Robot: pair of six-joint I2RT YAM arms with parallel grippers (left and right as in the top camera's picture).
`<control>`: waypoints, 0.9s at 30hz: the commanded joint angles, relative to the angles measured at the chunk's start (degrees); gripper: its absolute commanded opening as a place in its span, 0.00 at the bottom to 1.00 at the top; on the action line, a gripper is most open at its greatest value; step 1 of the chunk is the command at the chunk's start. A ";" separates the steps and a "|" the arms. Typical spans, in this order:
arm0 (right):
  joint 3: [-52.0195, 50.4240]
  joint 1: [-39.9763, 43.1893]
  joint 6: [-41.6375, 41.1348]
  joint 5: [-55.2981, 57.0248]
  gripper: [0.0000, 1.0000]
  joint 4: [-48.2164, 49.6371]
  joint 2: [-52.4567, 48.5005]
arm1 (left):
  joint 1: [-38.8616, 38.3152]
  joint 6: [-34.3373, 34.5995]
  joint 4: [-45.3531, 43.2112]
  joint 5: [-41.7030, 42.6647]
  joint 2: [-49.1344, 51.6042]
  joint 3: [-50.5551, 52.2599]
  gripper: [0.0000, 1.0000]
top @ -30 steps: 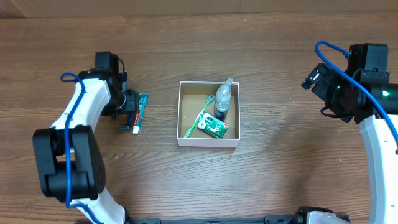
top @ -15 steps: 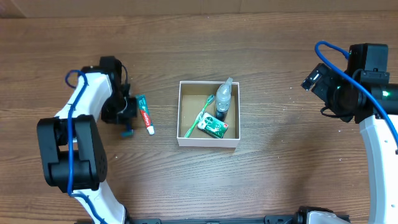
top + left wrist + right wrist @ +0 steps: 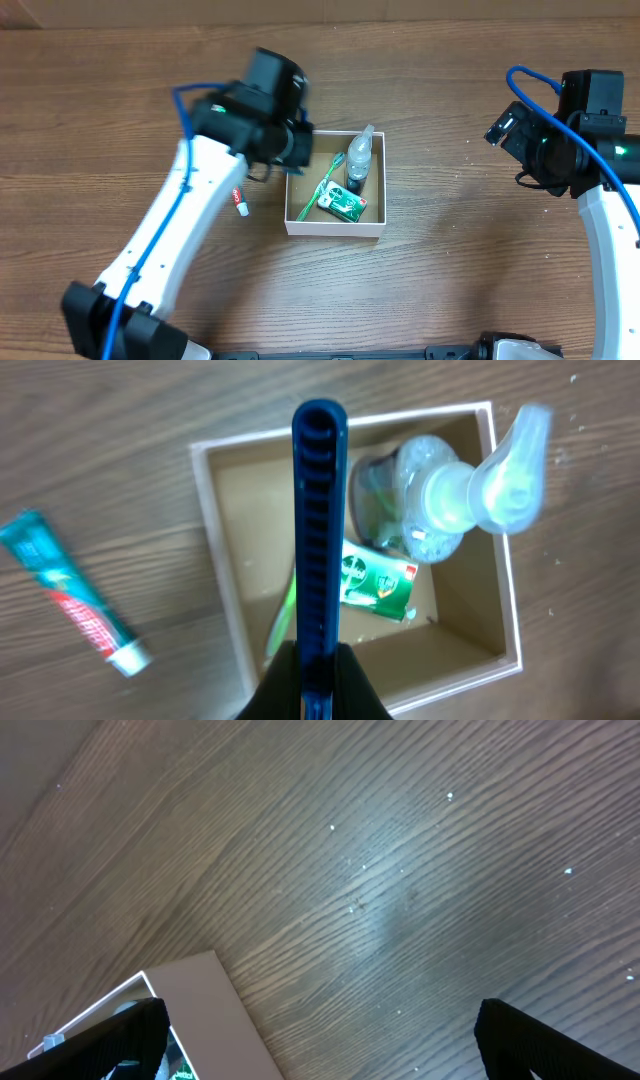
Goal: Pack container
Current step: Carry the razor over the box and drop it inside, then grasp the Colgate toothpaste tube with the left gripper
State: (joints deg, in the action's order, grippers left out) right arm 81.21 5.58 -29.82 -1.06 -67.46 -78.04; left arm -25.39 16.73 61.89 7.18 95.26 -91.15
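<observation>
1. Now the left arm [image 3: 190, 215] reaches across the surface [image 3: 450, 280] to the container's far-left corner. Half a second ago it stood at the far left, beside the toothpaste tube [image 3: 75, 605].
2. The left fingers [image 3: 272, 698] are clamped on the lower end of a blue ribbed bar [image 3: 318, 530]. In the left wrist view the bar stands over the container's left half, above the wall line.
3. The container [image 3: 334, 228] sits at the centre of the surface, in the same place as before. It holds a green toothbrush [image 3: 318, 197], a clear spray bottle [image 3: 359, 152] and a green packet [image 3: 343, 205], all lying as they did earlier.
4. The toothpaste tube lies on the surface just left of the container, apart from its wall. In the overhead view only its white cap end [image 3: 241, 208] shows past the arm, at the same spot as half a second ago.
5. The right arm [image 3: 575, 140] stays at the right edge, unchanged. The right fingers [image 3: 110, 1045] are spread wide with nothing between them, over bare surface beside a corner of the container.
</observation>
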 commanded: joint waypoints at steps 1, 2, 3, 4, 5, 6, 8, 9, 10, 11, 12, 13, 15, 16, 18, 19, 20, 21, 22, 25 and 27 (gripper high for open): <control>0.50 0.17 -0.24 0.33 1.00 0.26 0.22 | -3.52 9.86 -2.86 -3.15 2.14 7.52 0.11; 0.50 0.17 -0.24 0.33 1.00 0.26 0.22 | -3.56 11.52 -3.89 -3.10 2.12 8.92 0.22; 0.50 0.17 -0.24 0.33 1.00 0.24 0.22 | -3.34 11.61 -3.87 -3.08 2.12 8.68 0.31; 0.50 0.17 -0.26 0.33 1.00 0.24 0.22 | -2.67 11.52 -3.19 -3.10 1.75 7.69 0.35; 0.50 0.17 -0.26 0.33 1.00 0.26 0.22 | -1.73 10.86 -2.05 -3.10 1.29 6.43 0.46; 0.50 0.17 -0.26 0.33 1.00 0.26 0.22 | -0.20 9.20 -0.24 -3.30 0.57 4.61 0.75; 0.50 0.17 -0.26 0.33 1.00 0.24 0.22 | 3.98 5.81 1.70 -3.32 -0.55 2.45 1.00; 0.50 0.17 -0.26 0.33 1.00 0.24 0.22 | 7.21 5.31 2.10 -3.30 -0.68 2.43 1.00; 0.50 0.17 -0.26 0.33 1.00 0.26 0.22 | 9.77 5.33 2.16 -3.32 -0.22 2.99 1.00; 0.50 0.17 -0.26 0.33 1.00 0.24 0.22 | 11.82 5.40 1.90 -3.50 0.31 3.93 1.00; 0.50 0.17 -0.26 0.33 1.00 0.26 0.22 | 13.88 6.49 1.36 -4.31 1.25 5.49 1.00; 0.50 0.17 -0.26 0.33 1.00 0.26 0.22 | 15.04 8.09 0.48 -5.55 2.36 7.08 1.00; 0.50 0.17 -0.26 0.33 1.00 0.24 0.22 | 16.74 11.61 -1.60 -7.04 5.29 9.68 1.00; 0.50 0.17 -0.24 0.33 1.00 0.24 0.22 | 17.77 12.92 -2.67 -6.97 7.43 10.32 1.00; 0.50 0.17 -0.26 0.33 1.00 0.26 0.22 | 18.84 13.11 -3.56 -6.93 11.45 10.40 0.95; 0.50 0.17 -0.26 0.33 1.00 0.24 0.22 | 19.04 12.94 -3.56 -6.99 13.14 10.40 0.91; 0.50 0.17 -0.26 0.33 1.00 0.26 0.22 | 19.08 12.81 -3.41 -7.54 15.06 10.43 0.84; 0.50 0.17 -0.26 0.33 1.00 0.26 0.22 | 19.04 12.87 -3.50 -7.61 16.90 10.43 0.81; 0.50 0.17 -0.26 0.33 1.00 0.26 0.22 | 19.06 12.92 -3.67 -7.58 18.56 10.43 0.79; 0.50 0.17 -0.26 0.33 1.00 0.26 0.22 | 19.06 12.83 -3.91 -7.87 21.46 10.43 0.52; 0.50 0.17 -0.24 0.33 1.00 0.24 0.22 | 19.08 11.93 -4.92 -7.78 22.16 10.43 0.45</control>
State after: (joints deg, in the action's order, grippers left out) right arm 81.21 5.58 -29.80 -1.10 -67.51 -78.04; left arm -6.48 28.95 57.95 0.34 116.20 -80.79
